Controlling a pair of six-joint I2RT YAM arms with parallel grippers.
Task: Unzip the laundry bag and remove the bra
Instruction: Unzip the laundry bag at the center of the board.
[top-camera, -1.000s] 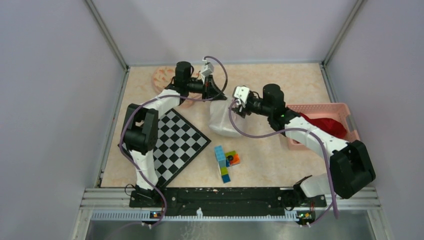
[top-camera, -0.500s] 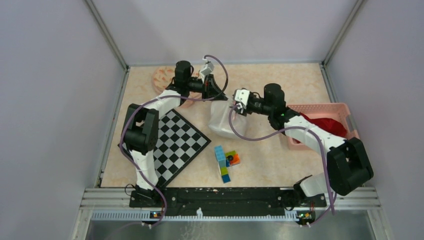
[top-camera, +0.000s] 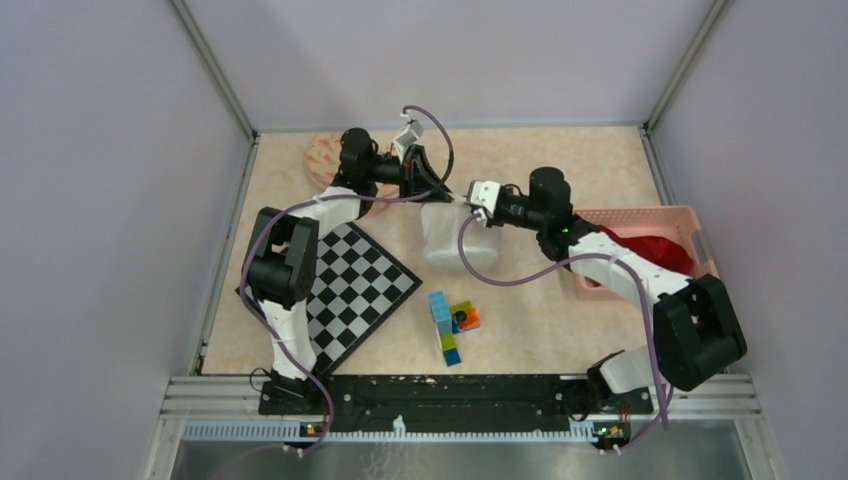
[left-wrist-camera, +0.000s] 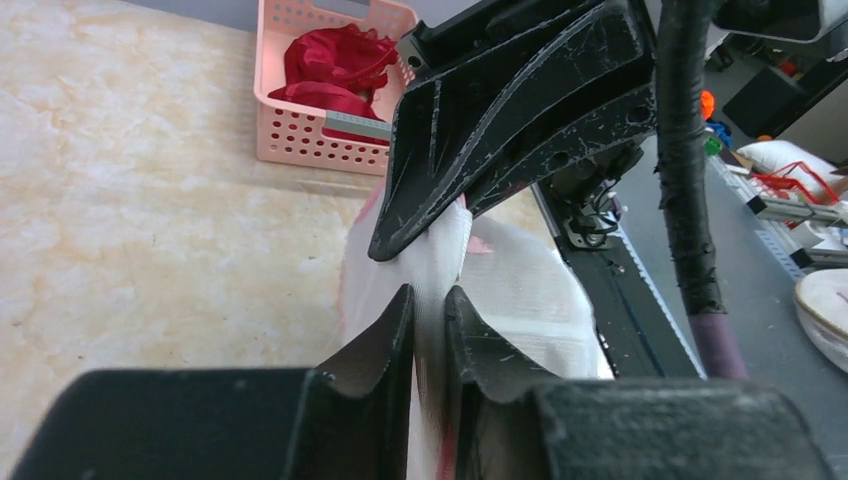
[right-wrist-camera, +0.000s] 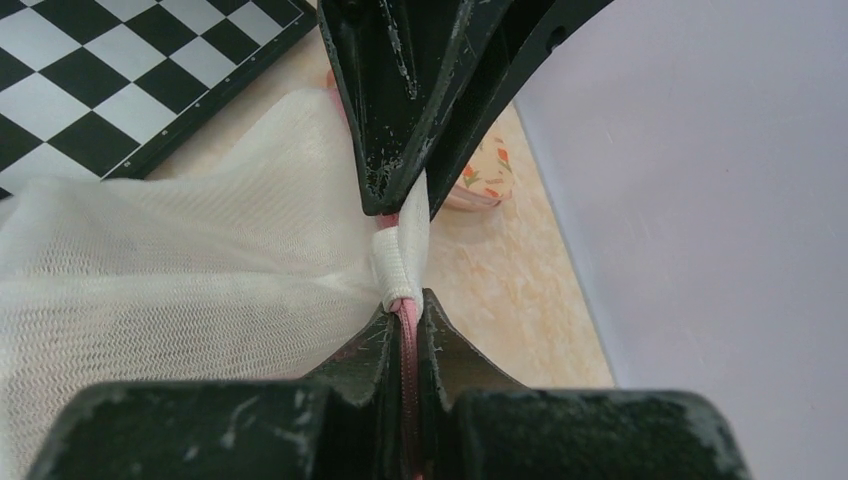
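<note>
Top external: the laundry bag (top-camera: 443, 240) lies mid-bench (top-camera: 560, 160), towards the far edge, and both arms meet over its far end. The left jaws and right jaws sit almost touching. With the two holds this close, any pull is likely to drag the whole bag instead of opening it. You should watch the toy blocks (top-camera: 450, 325) towards the near edge in case the bag swings. The bra cannot be made out; it is presumably inside the mesh.

Left wrist: the left jaws are closed on a thin fold of white mesh, with only a sliver of gap showing. That is a slim bite. A sharp tug from the opposite arm could strip the fabric out, and the anchor would be lost. The pink basket (left-wrist-camera: 320, 110) stands well behind, clear of the work.

Right wrist: the right jaws are clenched on the pink zipper (right-wrist-camera: 408, 340), just under the white end tab (right-wrist-camera: 400, 265), which the left jaws pinch from above. You cannot tell whether the slider pull itself is caught. If only the tape is held, the pull will stretch or tear the mesh and the zipper will stay shut.
</note>
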